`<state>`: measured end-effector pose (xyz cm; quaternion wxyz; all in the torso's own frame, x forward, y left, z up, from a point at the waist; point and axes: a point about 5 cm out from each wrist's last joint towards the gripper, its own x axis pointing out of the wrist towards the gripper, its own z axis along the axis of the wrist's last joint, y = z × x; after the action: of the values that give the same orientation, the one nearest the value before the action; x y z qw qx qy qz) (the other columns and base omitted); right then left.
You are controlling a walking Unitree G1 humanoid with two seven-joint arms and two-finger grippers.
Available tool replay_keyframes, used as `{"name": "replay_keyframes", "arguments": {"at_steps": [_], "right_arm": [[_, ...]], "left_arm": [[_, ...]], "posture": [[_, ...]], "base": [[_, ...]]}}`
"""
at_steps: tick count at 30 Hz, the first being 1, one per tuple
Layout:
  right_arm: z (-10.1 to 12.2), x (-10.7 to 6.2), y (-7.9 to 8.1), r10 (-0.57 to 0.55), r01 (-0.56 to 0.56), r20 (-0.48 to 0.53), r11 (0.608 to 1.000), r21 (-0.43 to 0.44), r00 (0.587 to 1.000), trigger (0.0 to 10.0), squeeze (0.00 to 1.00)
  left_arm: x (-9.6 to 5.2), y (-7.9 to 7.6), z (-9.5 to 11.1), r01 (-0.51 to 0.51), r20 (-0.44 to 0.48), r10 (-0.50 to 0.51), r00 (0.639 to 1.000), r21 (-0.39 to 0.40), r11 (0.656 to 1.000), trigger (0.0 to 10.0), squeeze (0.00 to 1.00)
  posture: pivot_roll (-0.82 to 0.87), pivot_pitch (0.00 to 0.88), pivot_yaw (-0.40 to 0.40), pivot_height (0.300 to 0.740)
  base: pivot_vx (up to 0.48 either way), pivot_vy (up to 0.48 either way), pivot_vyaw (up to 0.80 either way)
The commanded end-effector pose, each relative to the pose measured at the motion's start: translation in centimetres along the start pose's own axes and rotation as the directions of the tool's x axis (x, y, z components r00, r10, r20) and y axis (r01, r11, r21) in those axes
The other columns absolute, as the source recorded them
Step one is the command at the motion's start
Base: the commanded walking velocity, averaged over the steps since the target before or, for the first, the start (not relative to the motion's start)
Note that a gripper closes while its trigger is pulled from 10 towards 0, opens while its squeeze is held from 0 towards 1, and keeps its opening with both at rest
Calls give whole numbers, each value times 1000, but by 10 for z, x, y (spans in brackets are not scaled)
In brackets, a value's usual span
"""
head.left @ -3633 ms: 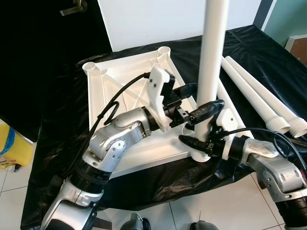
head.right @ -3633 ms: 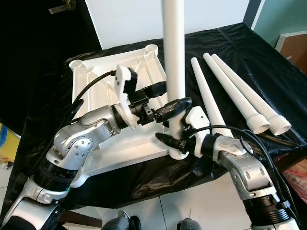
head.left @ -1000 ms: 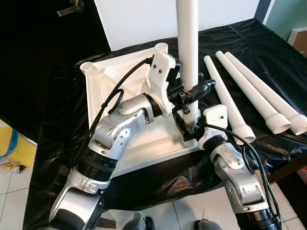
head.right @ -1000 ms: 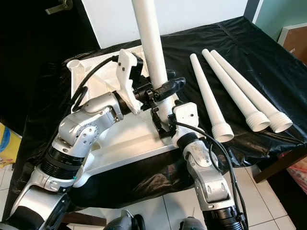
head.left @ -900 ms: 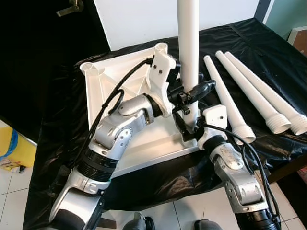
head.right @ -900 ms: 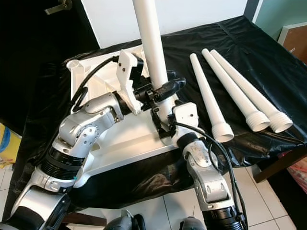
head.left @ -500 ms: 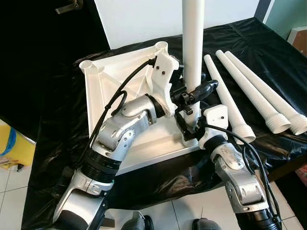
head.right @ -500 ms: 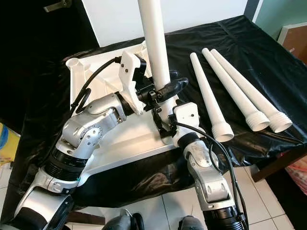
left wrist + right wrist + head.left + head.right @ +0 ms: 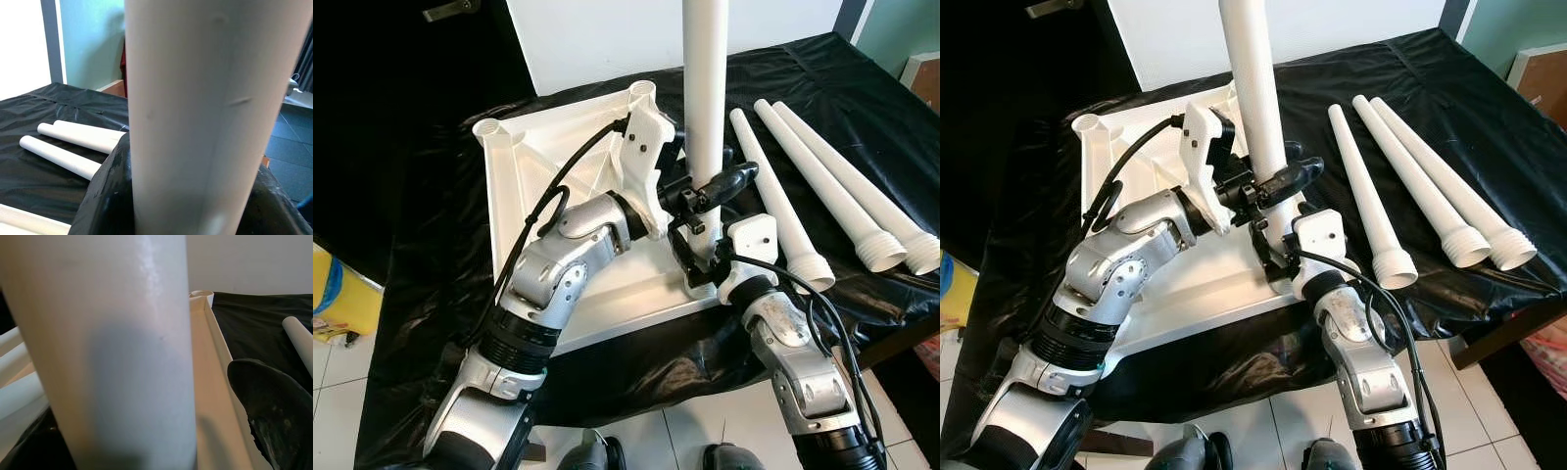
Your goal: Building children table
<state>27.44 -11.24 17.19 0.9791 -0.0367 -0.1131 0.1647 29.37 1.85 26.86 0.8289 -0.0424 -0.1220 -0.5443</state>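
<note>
Tabletop (image 9: 524,186), white and ribbed, is lying upside down on a black-draped table (image 9: 822,88), which is leaving its corner sockets facing up for the legs. One white table leg (image 9: 705,88) is standing upright in the near right corner socket. The left hand (image 9: 705,193) is pinching the leg partway up its shaft, apparently to be keeping it plumb, while the right hand (image 9: 690,262) is open around it lower, just above the socket, where a push or twist would seat it. Three spare legs (image 9: 822,186) are lying side by side on the cloth to the right, flared ends toward the robot, well apart from the arms.

Judging the room: the worked corner is sitting close to the table's near edge, so any sideways shove risks sliding the tabletop toward the drop. The open sockets at the far corners (image 9: 641,93) are lying beyond the left arm, whose cable is crossing the ribs.
</note>
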Motion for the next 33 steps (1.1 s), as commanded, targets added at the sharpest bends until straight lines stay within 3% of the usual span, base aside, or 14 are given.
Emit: {"name": "replay_keyframes", "arguments": {"at_steps": [1, 14, 33], "right_arm": [[-3, -3, -2, -4, 4, -7, 1000, -7, 1000, 10000, 0], [-3, -2, -1, 19, -19, -4, 1000, -16, 1000, 10000, 0], [-2, 11, 23, 142, -140, 13, 988, -63, 990, 10000, 0]], "left_arm": [[-3, 2, -3, -21, -12, 21, 1000, -5, 1000, 10000, 0], [0, 3, 6, -17, 8, 17, 1000, 28, 999, 10000, 0], [10, 8, 21, -124, 11, 123, 992, 112, 986, 10000, 0]], "posture": [[-105, 101, 103, 740], [-99, 80, 84, 740], [-75, 79, 61, 740]], "base": [[0, 0, 0], [0, 0, 0], [0, 0, 0]]}}
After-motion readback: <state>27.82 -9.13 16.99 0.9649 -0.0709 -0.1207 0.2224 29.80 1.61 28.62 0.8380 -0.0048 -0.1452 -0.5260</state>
